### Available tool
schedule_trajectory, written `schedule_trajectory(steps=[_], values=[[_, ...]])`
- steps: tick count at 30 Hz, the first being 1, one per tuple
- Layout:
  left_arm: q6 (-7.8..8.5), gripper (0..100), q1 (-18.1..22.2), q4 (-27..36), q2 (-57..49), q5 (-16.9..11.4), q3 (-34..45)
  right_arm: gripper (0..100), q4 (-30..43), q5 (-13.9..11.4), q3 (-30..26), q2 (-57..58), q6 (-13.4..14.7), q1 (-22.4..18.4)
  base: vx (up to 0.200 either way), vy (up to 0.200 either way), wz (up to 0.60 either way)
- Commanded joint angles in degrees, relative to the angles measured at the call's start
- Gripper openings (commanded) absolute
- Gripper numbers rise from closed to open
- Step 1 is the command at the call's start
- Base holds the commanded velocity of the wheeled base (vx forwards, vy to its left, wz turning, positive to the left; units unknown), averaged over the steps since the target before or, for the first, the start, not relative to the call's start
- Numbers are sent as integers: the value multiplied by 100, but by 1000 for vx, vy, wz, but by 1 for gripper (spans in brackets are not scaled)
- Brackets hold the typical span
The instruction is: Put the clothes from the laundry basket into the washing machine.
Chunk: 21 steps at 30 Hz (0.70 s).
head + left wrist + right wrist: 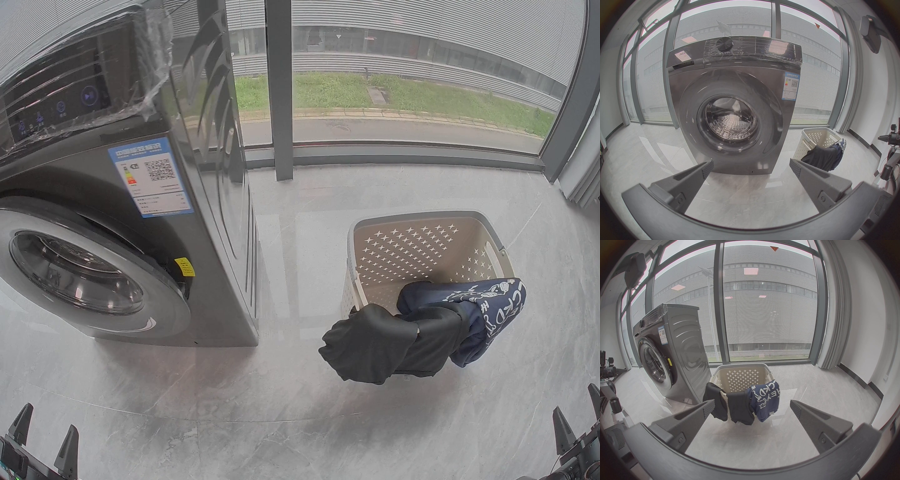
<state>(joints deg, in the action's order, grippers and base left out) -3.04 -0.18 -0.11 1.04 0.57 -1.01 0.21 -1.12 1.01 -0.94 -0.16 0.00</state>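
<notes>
A grey front-loading washing machine (125, 206) stands on the floor at the left, its round glass door (81, 275) slightly open. To its right sits a beige laundry basket (425, 250). A black garment (381, 344) and a navy printed garment (494, 312) hang over the basket's near rim. My left gripper (42, 435) is low at the near left, open and empty, facing the machine's door (729, 122). My right gripper (580, 415) is low at the near right, open and empty, facing the basket (740, 377) and its clothes (747, 404).
Tall windows (406, 75) with a dark frame post (280, 87) run behind the machine and basket. A curtain (834, 318) hangs at the right corner. Smooth grey floor (250, 400) lies open between the grippers, machine and basket.
</notes>
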Motion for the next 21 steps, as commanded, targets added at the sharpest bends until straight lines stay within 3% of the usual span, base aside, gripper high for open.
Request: schedule_trajectory(steps=[1, 11, 17, 21], values=[[-4, 100, 1, -7, -42, 4, 92, 100, -3, -2, -92, 85, -2, 0, 0, 200, 0], [-4, 100, 1, -7, -42, 4, 92, 100, -3, -2, -92, 85, -2, -9, 0, 200, 0], [-4, 100, 1, 2, -42, 4, 92, 100, -3, -2, -92, 85, -2, -9, 0, 0, 0], [-4, 100, 1, -7, -42, 4, 92, 100, -3, -2, -92, 85, -2, -9, -200, 0, 0]])
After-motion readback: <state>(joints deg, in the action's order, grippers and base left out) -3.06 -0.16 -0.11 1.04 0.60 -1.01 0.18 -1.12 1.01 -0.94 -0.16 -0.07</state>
